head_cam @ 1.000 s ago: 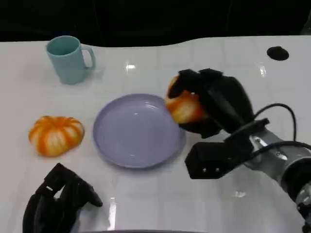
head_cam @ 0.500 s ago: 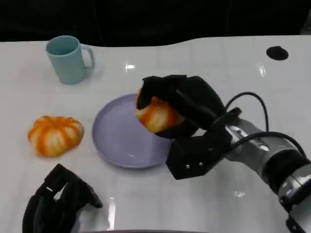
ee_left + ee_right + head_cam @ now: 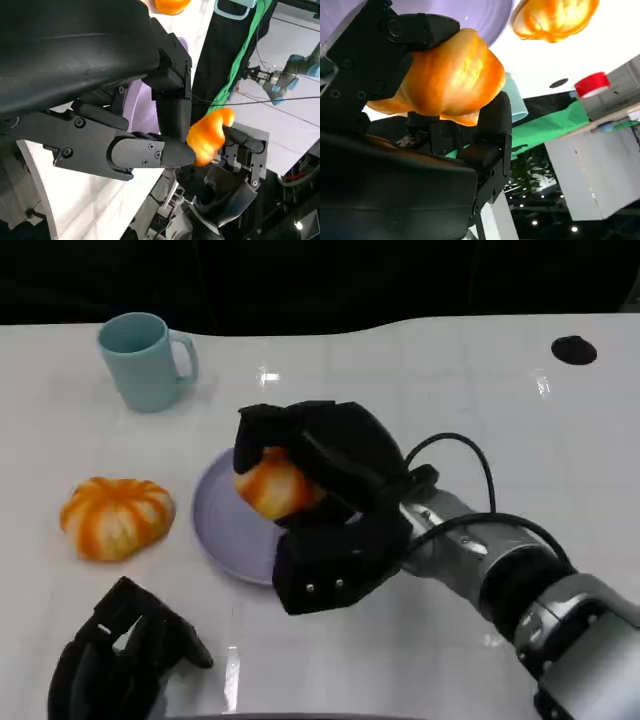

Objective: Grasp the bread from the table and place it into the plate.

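Pumpkin-shaped loaf (image 3: 116,517) sits left, untouched (left hand (image 3: 120,655) idle, fingers curled, holding nothing). Right hand (image 3: 325,480), gripping the bread (image 3: 272,483), has carried it from beside the plate (image 3: 222,523) to over it; release looks next.

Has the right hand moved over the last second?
Yes. The right hand, gripping the bread, has travelled from the plate's right edge leftward, toward the mug side, and now sits above the plate.
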